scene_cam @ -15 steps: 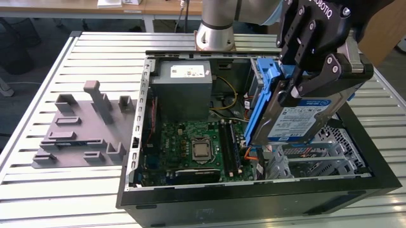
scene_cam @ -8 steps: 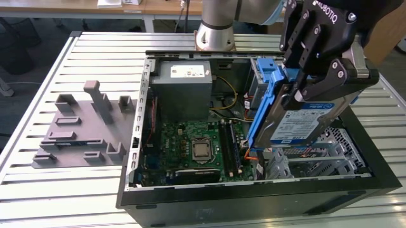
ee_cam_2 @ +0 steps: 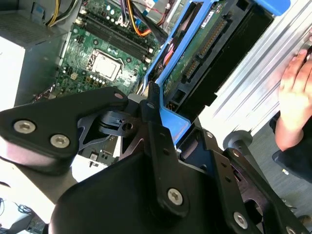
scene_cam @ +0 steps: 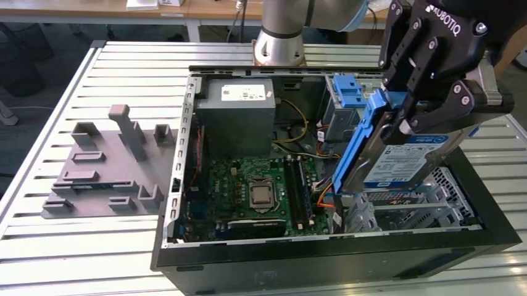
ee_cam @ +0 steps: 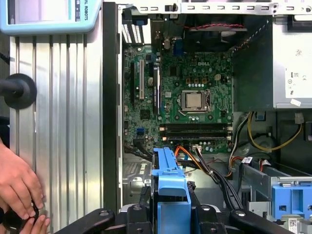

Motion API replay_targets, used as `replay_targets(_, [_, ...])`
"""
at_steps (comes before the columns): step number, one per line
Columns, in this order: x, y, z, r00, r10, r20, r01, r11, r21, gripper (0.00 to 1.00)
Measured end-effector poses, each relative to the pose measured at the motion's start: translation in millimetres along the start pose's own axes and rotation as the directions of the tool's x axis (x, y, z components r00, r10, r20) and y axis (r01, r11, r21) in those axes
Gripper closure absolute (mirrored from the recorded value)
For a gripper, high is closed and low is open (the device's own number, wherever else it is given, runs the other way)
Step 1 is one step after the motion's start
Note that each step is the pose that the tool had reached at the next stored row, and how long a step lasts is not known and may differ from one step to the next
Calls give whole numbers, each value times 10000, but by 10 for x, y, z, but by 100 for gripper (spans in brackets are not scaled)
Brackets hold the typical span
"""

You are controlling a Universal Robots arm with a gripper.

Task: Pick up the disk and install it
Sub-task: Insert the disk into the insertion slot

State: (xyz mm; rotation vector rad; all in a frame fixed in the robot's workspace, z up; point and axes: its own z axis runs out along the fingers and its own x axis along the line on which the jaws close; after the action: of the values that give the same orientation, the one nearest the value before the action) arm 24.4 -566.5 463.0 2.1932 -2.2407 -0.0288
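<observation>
Gripper (scene_cam: 436, 114) recorded as part open on the disk (scene_cam: 405, 155), with the blue side rails pinched between the fingers (scene_cam: 405, 126). The disk is held on edge and tilted over the open computer case (scene_cam: 329, 256), its printed label turned outward in the exterior view. Its lower end is seen above the silver drive cage (scene_cam: 416, 209), in the case corner diagonally opposite the power-supply box (scene_cam: 239, 114). Contact with the cage cannot be determined.

In the second wrist view the green circuit-board side of the disk (ee_cam_2: 195, 53) is shown, with the gripper (ee_cam_2: 163, 124) holding the blue rail. The motherboard (scene_cam: 255, 185) is exposed on the case floor.

A grey fixture block (scene_cam: 107, 166) is noted on the slatted table (scene_cam: 74, 246), outside the case and close beside it. A person's hand (ee_cam: 17, 187) is seen on the table just outside the case wall.
</observation>
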Motion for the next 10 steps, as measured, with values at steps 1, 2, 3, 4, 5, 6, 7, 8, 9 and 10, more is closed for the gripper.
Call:
replay_targets(1, [0,-12,2,10000,0,0,0,10000,0,63])
replay_targets(2, [-1,-23,5,10000,0,0,0,10000,0,63])
replay_targets(3, [-1,-34,7,10000,0,0,0,10000,0,63])
replay_targets(4, [-1,-42,8,10000,-1,-1,1,10000,0,63])
replay_targets(5, [-1,-49,10,10000,0,0,0,10000,0,63])
replay_targets(6, [-1,-56,12,10000,0,0,0,10000,0,63])
replay_targets(7, [-1,-60,13,10000,0,0,0,10000,0,63])
replay_targets(8, [-1,-63,15,10000,1,0,-1,10000,0,63])
replay_targets(9, [-1,-67,18,10000,0,1,0,10000,0,63])
replay_targets(10, [-1,-72,21,10000,0,1,0,10000,0,63])
